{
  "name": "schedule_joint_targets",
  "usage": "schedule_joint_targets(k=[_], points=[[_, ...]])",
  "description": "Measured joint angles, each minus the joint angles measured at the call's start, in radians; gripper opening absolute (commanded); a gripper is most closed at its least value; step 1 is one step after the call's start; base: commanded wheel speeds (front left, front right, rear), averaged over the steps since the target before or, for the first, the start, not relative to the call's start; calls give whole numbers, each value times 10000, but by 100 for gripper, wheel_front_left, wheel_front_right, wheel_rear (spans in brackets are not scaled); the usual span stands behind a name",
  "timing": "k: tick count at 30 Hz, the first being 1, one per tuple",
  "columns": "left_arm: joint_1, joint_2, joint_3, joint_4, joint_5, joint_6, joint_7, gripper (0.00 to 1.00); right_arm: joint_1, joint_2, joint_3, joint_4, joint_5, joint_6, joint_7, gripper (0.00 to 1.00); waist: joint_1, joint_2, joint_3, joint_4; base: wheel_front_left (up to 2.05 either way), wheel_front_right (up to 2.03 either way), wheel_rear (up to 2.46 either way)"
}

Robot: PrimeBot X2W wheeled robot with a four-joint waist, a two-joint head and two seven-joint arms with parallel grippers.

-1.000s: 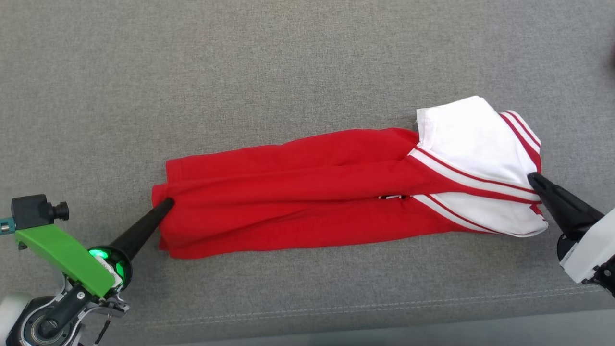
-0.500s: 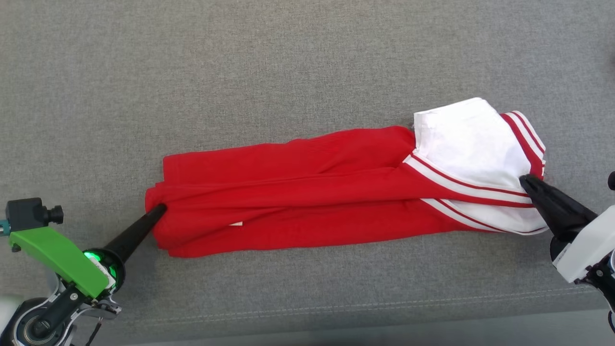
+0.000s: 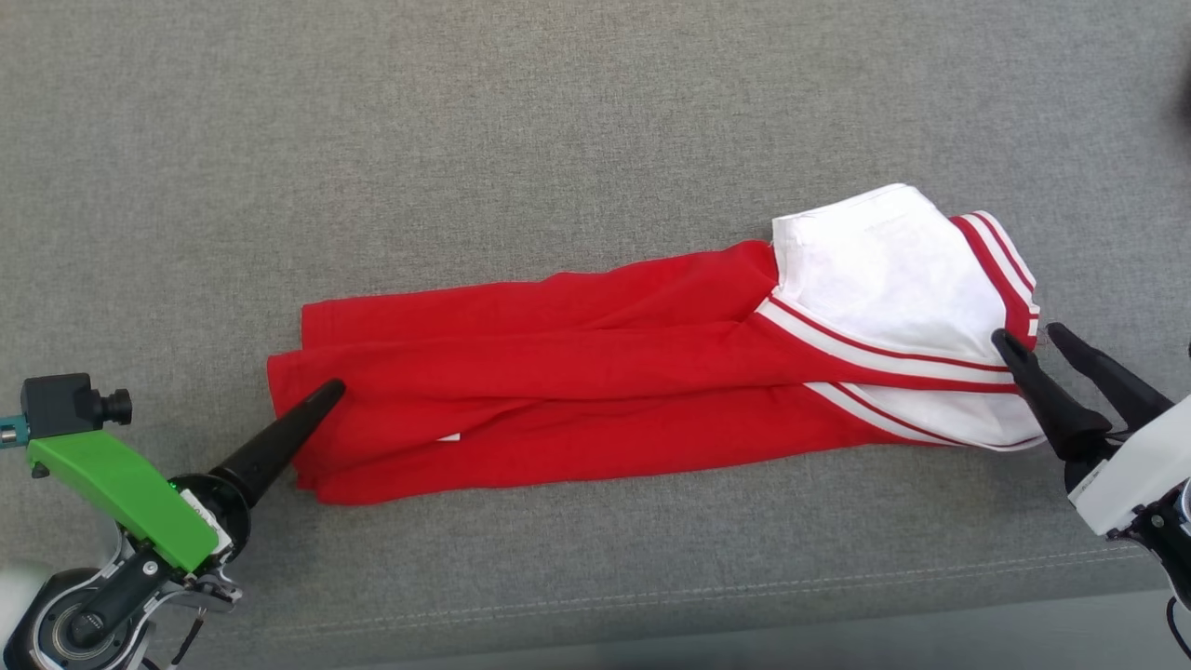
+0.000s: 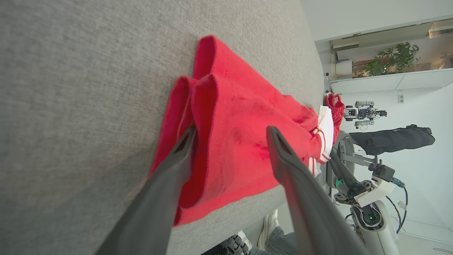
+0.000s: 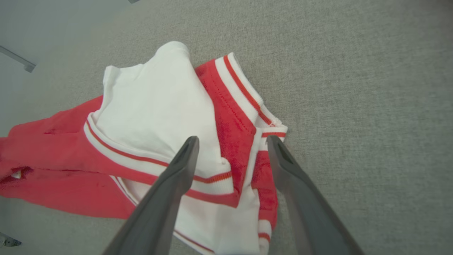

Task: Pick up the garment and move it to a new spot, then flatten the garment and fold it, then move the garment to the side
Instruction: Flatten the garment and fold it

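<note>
item: garment point(image 3: 577, 372), laid long on grey cushion point(image 3: 595, 112). my left claw point(image 4: 231, 129), right claw point(image 5: 231, 138): both spread, empty. note: smooth bunched layers before folding; pinch all layers.

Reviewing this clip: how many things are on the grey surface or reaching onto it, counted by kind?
garments: 2
tools: 2, the left tool and the right tool, both open
Total: 4
</note>
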Motion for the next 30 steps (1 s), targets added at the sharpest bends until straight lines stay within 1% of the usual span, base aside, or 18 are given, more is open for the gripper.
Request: schedule_joint_targets(k=[1,3,6,9,12,13,17,18,20,22,25,27,30], points=[[-2,-2,-19,-10,0,0,0,100,6,56,-84,23,17,-23,-92,100,0,0,-5,-9,0,0,0],[-16,-2,-15,-31,0,0,0,100,10,238,-305,52,138,-188,-272,100,1,0,-18,-23,0,0,0],[-26,-2,36,-33,4,0,-36,100,91,550,-370,81,395,-190,-431,100,0,0,-74,-47,0,0,0],[-4,12,203,-12,94,0,-284,100,251,742,-401,88,460,-334,-629,100,0,0,-193,-92,0,0,0],[150,180,297,79,784,0,-681,100,444,905,-556,81,485,-441,-892,100,0,0,-358,-158,0,0,0],[270,221,337,84,865,0,-802,100,528,989,-637,67,548,-454,-995,100,0,0,-421,-184,0,0,0],[850,151,422,0,1260,4,-1400,100,1010,1344,-813,38,817,-552,-1289,100,0,0,-693,-290,0,0,0],[1009,123,466,-36,1287,35,-1570,100,1156,1467,-861,27,949,-610,-1337,100,1,0,-759,-318,0,0,0],[1288,58,466,-157,1444,174,-1822,100,1455,1760,-995,17,1315,-627,-1480,100,0,0,-878,-377,0,0,0],[1519,-23,460,-360,1676,293,-2071,100,1770,1919,-1047,15,1513,-627,-1572,100,0,0,-958,-434,0,0,0],[1732,-364,445,-573,1806,533,-2504,100,2028,2128,-1187,134,1760,-627,-1758,100,0,0,-998,-452,0,0,0],[1930,-441,259,-811,2040,573,-2665,100,2046,2261,-1198,247,1889,-610,-1860,100,0,0,-980,-431,0,0,0],[2081,-587,-29,-1024,2560,792,-2915,100,2047,2458,-1308,441,2169,-527,-2015,100,0,0,-963,-347,0,0,0]])
